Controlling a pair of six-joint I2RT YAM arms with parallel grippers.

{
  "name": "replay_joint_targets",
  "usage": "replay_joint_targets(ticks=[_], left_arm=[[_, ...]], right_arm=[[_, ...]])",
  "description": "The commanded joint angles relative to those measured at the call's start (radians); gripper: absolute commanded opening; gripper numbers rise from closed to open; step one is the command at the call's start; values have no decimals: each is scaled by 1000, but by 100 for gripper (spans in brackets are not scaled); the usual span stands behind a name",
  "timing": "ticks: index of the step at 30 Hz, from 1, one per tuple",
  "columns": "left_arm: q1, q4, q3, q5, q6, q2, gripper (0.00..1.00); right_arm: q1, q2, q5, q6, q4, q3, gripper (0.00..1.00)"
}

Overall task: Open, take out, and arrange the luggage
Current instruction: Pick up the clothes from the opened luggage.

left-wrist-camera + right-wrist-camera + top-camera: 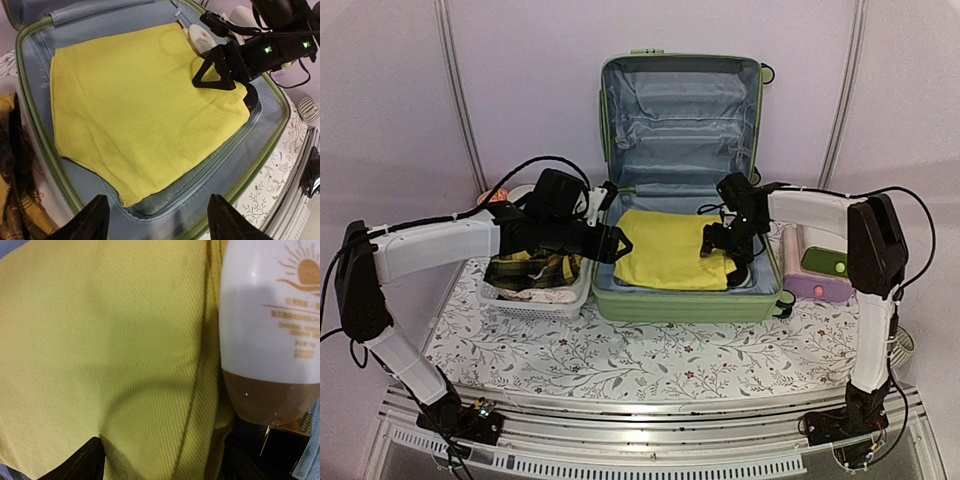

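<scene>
The light-green luggage (670, 305) lies open on the table, its lid standing up at the back and showing grey-blue lining. A folded yellow cloth (665, 250) lies flat in the lower half. My left gripper (617, 243) hangs open over the cloth's left edge, and the left wrist view shows its fingers (95, 220) spread above the suitcase's near corner (215, 165). My right gripper (720, 250) is low over the cloth's right side. Its jaws stand wide apart, with a raised fold of yellow cloth (100, 340) between them. A white bottle with a brown cap (270, 315) lies beside that fold.
A white perforated basket (535, 300) holding plaid clothing stands against the suitcase's left side. A small white, green and purple box (817, 275) sits to its right. A floral cloth covers the table (650, 360). A dark item lies under the bottle at the suitcase's right edge.
</scene>
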Motion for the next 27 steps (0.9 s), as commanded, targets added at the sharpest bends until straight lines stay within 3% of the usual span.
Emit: replay_joint_targets(ticks=[1,5,8,10,13,16,19,27], left_arm=[[-3,7,17,4,14,-1,70],[-4,0,16,-6,17,-8,70],[-5,3,12,-9,17,-14,70],[-4,4,12,-11,19,-16,70],[-5,0,11,-13,19,-18,70],[-5,-2,6,-20,19,-23,70],[-5,1,0,-22,19,-25,70],[-4,11,-1,-11,12,-19,70]], right_arm=[[-7,106,52,11,-60,38,85],[13,201,162,53,-157,138,91],[32,224,87,47,-126,163,89],[33,186,-81,39,-28,117,80],[34,75,-277,49,184,13,58],[34,-10,-355,87,282,-2,39],[34,-55,-377,96,261,58,7],[37,-141,-377,141,256,88,4]])
